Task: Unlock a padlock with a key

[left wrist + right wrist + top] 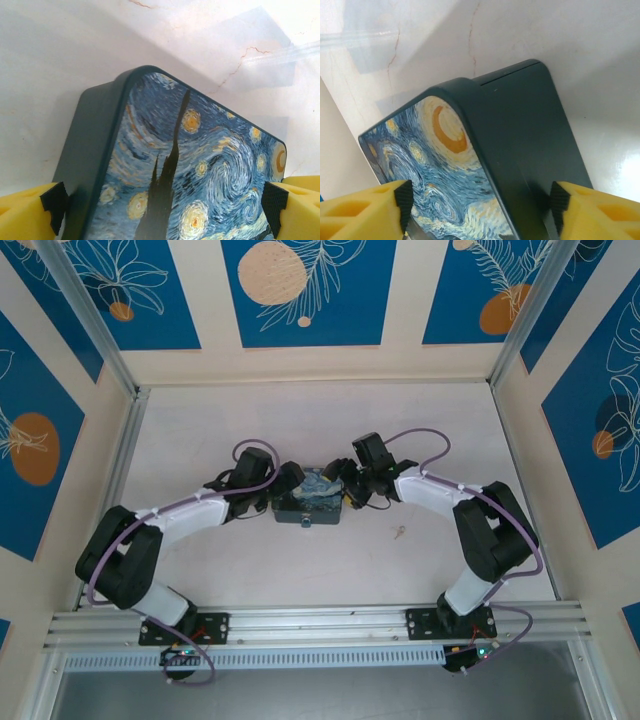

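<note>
The padlock [305,521] sits just below centre of the top view, a tiny bluish-silver speck on the near wall of the box [310,502]. It is too small to tell shackle or keyhole. The key [400,532] is a thin sliver lying loose on the desk [250,570], right of the box & well apart from it. Box: dark teal sides, lid printed w/ a swirling blue-yellow night sky, lying flat mid-frame.

Left pincer [165,200] is spread wide, its yellow fingers in the bottom corners of the left wrist view w/ the box between them. The left pad looks to touch the box wall; whether it presses can't be told. Right pincer [480,205] is also apart, straddling the box's other end, nothing clamped.

Judgement: the step in hand is prob. settling the box, w/ the key not yet picked up. To do it well, the left arm should steady the box w/o tipping it. The right should go to the key & pinch it by the wide end so the blade sticks out, then line it up w/ the keyhole. Risk: the key is thin & flat on the desk, so it could skid.
</note>
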`<action>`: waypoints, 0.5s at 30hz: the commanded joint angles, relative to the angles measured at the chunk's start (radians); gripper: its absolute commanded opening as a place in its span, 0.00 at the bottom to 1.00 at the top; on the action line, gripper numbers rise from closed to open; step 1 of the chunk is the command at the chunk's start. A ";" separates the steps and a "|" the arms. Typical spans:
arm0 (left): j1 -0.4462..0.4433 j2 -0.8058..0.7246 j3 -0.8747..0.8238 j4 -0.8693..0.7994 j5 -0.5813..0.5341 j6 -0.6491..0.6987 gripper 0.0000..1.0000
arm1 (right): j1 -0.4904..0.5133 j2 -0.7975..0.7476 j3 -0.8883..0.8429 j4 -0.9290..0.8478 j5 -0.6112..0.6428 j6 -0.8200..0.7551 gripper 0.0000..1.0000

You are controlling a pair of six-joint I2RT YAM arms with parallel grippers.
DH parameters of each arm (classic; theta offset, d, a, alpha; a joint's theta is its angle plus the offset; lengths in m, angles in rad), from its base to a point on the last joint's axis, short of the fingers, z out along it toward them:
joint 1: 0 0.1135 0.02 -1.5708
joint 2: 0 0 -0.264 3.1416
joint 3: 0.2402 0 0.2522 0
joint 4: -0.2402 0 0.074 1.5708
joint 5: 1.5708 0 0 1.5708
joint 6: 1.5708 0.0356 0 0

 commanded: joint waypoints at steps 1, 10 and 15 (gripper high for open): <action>-0.004 -0.014 0.028 0.038 0.037 0.007 1.00 | 0.010 -0.044 -0.024 0.013 -0.037 -0.002 0.85; -0.004 -0.178 -0.062 -0.035 -0.043 0.004 1.00 | -0.051 -0.252 -0.066 -0.117 0.059 -0.149 0.98; -0.004 -0.302 -0.097 -0.117 -0.056 0.030 1.00 | -0.107 -0.331 -0.063 -0.405 0.127 -0.310 0.90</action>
